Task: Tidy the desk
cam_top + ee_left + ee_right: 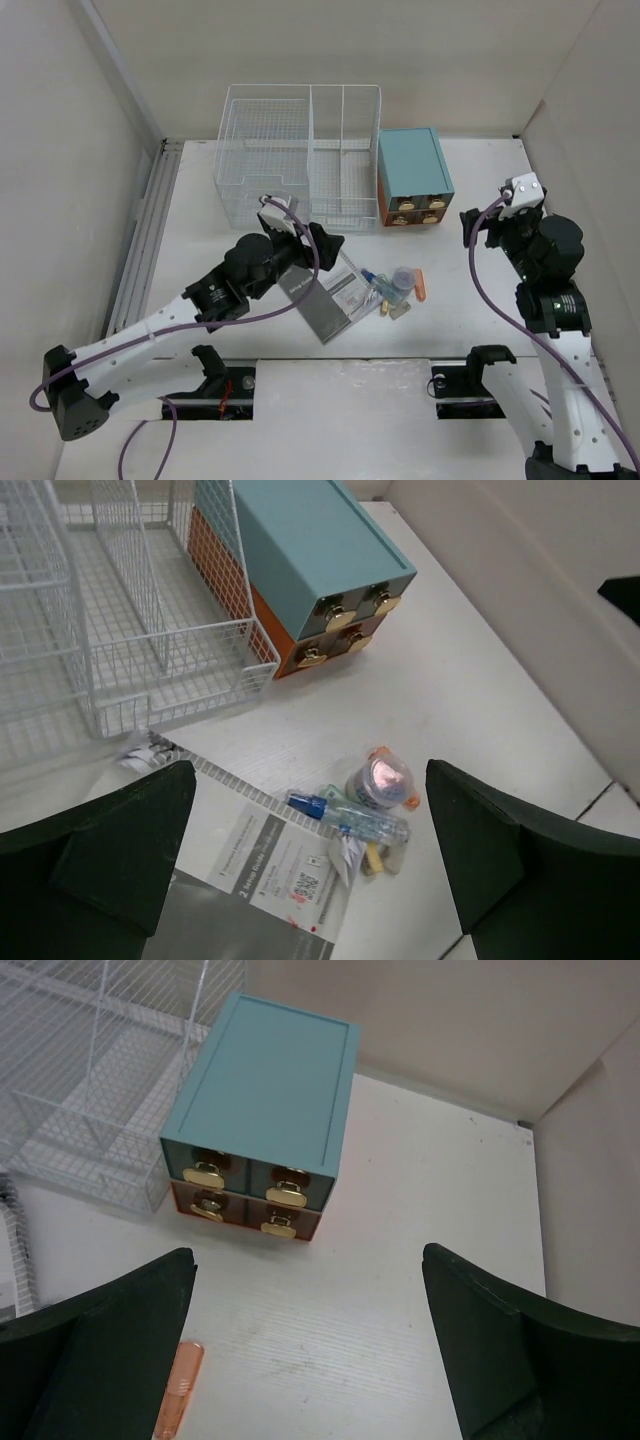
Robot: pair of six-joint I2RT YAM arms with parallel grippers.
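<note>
The white desk (200,200) carries a loose pile in its middle: a grey and white booklet (328,300), a clear pen with a blue cap (375,283), a small clear jar (403,280) and an orange tube (422,288). My left gripper (322,243) is open and empty, hovering over the booklet's far edge. In the left wrist view (310,780) the booklet (270,865), pen (350,815) and jar (380,780) lie between and below its fingers. My right gripper (478,226) is open and empty above bare desk (400,1260), in front of the teal box.
A white wire-mesh basket organizer (300,155) stands at the back centre. A teal box with wooden drawers and brass pulls (413,178) stands right of it, also in the right wrist view (265,1110). The orange tube (178,1388) lies by the right gripper's left finger. Walls enclose the desk.
</note>
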